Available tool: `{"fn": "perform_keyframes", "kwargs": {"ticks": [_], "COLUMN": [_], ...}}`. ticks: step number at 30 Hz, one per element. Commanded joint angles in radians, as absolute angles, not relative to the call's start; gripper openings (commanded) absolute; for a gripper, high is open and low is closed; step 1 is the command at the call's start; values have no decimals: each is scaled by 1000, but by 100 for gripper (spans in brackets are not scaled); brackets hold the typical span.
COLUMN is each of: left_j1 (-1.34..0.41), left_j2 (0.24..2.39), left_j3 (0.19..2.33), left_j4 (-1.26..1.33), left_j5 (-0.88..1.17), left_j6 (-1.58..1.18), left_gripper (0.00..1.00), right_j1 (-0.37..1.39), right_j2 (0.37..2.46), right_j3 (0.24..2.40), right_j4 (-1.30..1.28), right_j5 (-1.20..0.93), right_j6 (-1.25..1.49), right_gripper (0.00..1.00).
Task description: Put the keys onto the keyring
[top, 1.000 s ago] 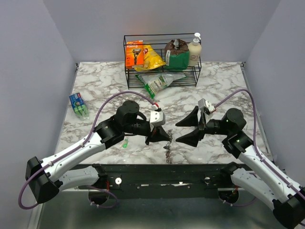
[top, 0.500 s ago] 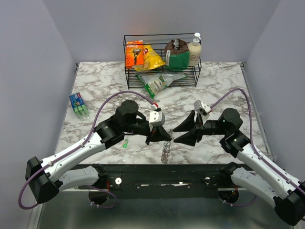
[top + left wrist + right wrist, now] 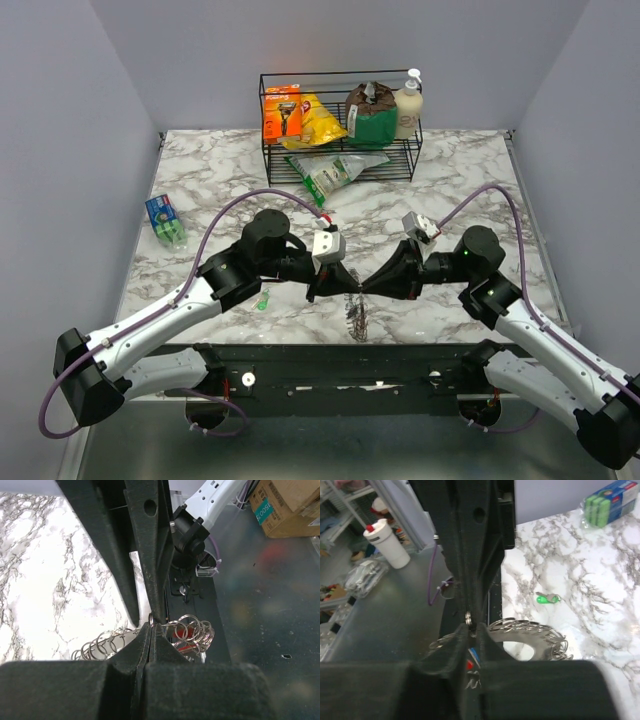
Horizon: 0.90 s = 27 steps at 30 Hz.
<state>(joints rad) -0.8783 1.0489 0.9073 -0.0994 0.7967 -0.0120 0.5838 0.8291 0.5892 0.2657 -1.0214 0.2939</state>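
The keyring, a silver wire ring hung with many small silver rings, dangles above the table's front edge between my two grippers. My left gripper is shut on its wire; in the left wrist view the pinch shows, with ring loops to either side. My right gripper meets it tip to tip from the right. Its jaws have narrowed onto the same wire, and the fringe of rings fans out to the right. A green-headed key lies loose on the marble.
A black wire rack with packets and a bottle stands at the back. A green-and-white bag lies before it. A pack of green sponges sits at the left. The dark front rail runs just below the keyring.
My right gripper has moved left toward the left gripper and its jaws have closed from wide open onto the keyring wire. The left gripper has kept its hold.
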Motion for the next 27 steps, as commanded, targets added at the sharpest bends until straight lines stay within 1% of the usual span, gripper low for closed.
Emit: {"fn": "perform_keyframes", "kwargs": {"ticks": [1,2,9,13,14,16,18,19,20,22,23,25,26,27], "left_j1": [-882,-882,-882,-882,-882,-882,-882,-882,-882,-882,-882,-882,-882,-882], "left_j2": [1051,1052,1048,1037,1029,1022,1006,1002,999,994,993,986,983,973], "left_j3": [927,927,931,934,934,934,927,925,922,919,917,911,910,901], "left_j4": [-57,-61,-86,-104,-113,-120,-121,-118,-115,-115,-114,-106,-94,-84], "left_j5": [821,818,775,715,703,666,646,640,628,612,611,594,588,581], "left_j6": [-25,-25,-20,-14,-11,-8,-6,-5,-5,-5,-5,-5,-9,-12], "left_gripper": [0,0,0,0,4,8,20,23,29,35,41,46,51,52], "right_j1": [591,591,591,591,591,591,591,591,591,591,591,592,591,591], "right_j2": [839,838,825,808,805,793,787,785,782,787,791,796,799,799], "right_j3": [626,623,623,618,614,607,604,600,595,594,595,594,595,594], "right_j4": [252,252,255,258,259,262,264,271,285,295,295,301,301,302], "right_j5": [-1022,-1016,-996,-976,-967,-956,-946,-942,-942,-943,-948,-951,-953,-951], "right_j6": [285,284,290,293,296,298,299,302,307,310,311,310,310,308], "right_gripper": [4,1,1,1,1,1,1,1,1,1,1,1,1,1]}}
